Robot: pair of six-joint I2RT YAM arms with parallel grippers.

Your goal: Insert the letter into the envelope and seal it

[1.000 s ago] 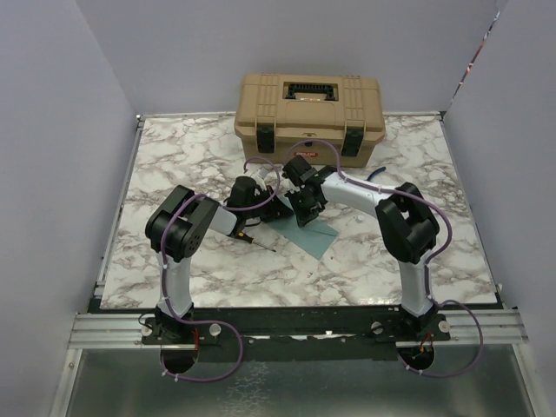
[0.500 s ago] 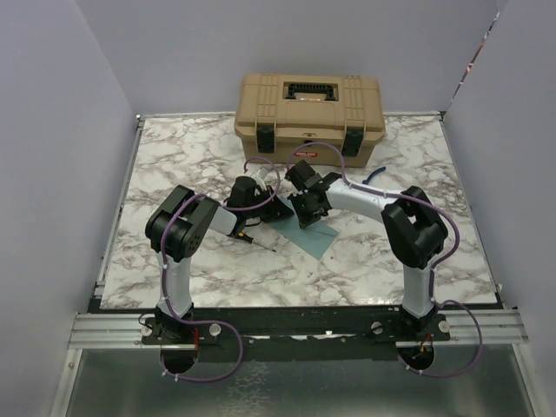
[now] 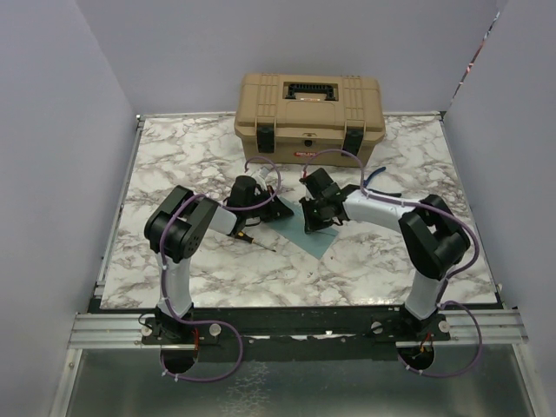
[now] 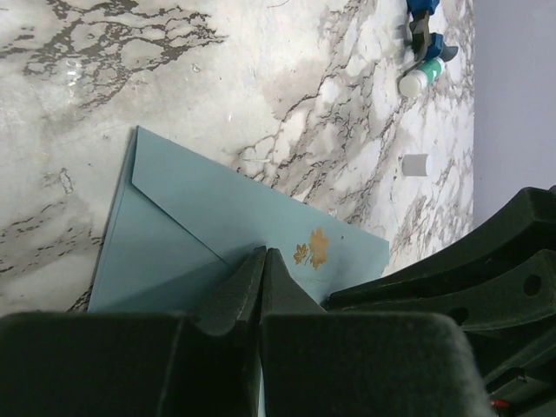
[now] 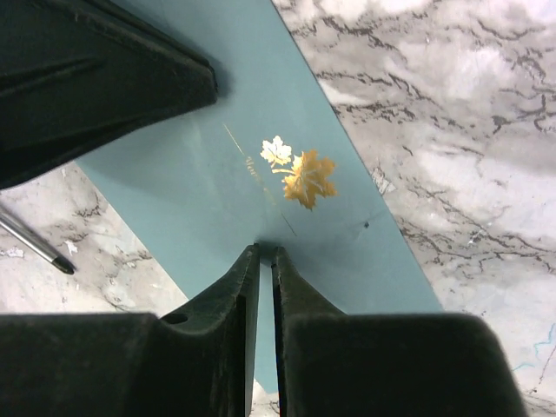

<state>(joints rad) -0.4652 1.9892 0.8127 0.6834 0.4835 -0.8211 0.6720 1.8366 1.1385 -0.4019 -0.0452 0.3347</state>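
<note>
Marble desk is seen, with a tan toolbox (image 3: 309, 105) at the far edge. Left gripper (image 4: 261, 261), reached inward, is pressed together on the envelope (image 4: 217, 230) at the desk's middle. Right gripper (image 5: 266, 257), also bent inward, is nearly closed over its gold leaf print (image 5: 298, 172); a grip cannot be confirmed.

The teal envelope (image 5: 261, 174) lies flat on the marble, flap folded down, gold maple-leaf print showing

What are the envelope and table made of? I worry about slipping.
The envelope looks like matte teal paper with a shiny gold leaf print. The table looks like glossy marble-patterned laminate or stone; which one is unclear.
</note>
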